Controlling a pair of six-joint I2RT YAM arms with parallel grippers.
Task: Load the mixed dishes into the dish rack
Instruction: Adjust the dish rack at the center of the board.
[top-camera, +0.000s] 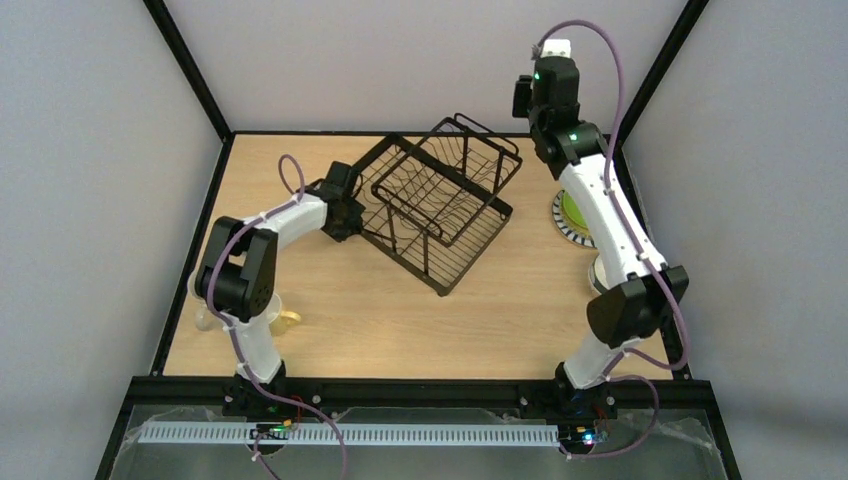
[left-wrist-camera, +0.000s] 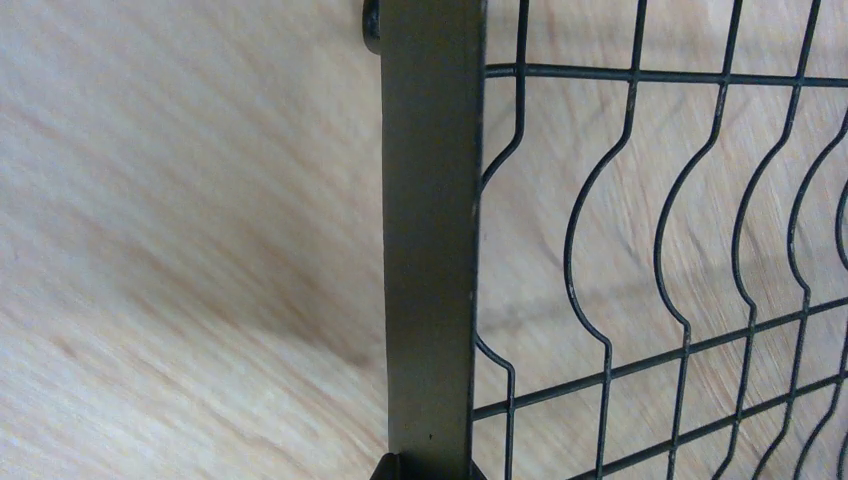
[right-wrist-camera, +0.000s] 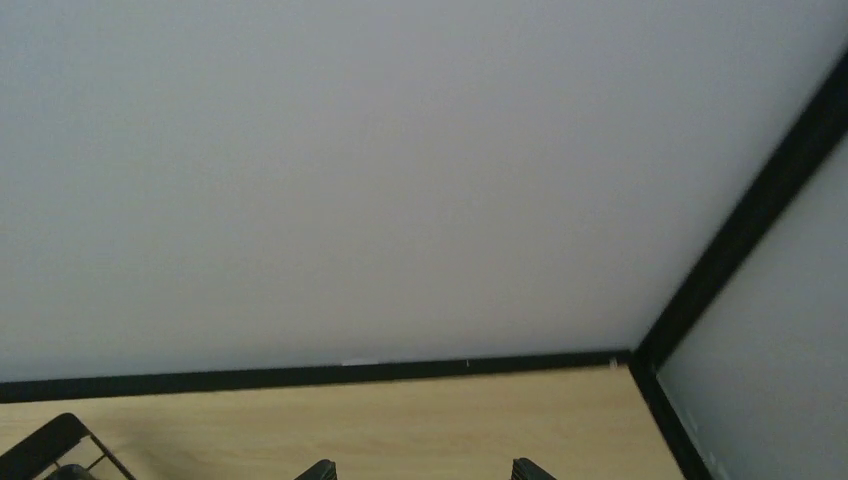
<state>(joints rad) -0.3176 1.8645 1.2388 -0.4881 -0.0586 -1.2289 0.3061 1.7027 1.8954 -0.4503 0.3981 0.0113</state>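
The black wire dish rack (top-camera: 440, 205) stands skewed at the table's back middle and holds no dishes. My left gripper (top-camera: 350, 212) is at its left edge. In the left wrist view the rack's flat frame bar (left-wrist-camera: 430, 250) runs between my fingertips (left-wrist-camera: 385, 467), which press against both of its sides. My right gripper (top-camera: 523, 98) is raised high at the back right, open and empty (right-wrist-camera: 420, 470). A lime green plate (top-camera: 574, 208) lies on a striped-rim plate (top-camera: 562, 225) at the right. A pale yellow mug (top-camera: 287, 320) sits at the near left.
A mug (top-camera: 597, 275) is partly hidden behind the right arm, another (top-camera: 205, 320) behind the left arm. The other dishes are hidden. Black frame posts and grey walls close the back and sides. A rack corner (right-wrist-camera: 50, 445) shows in the right wrist view.
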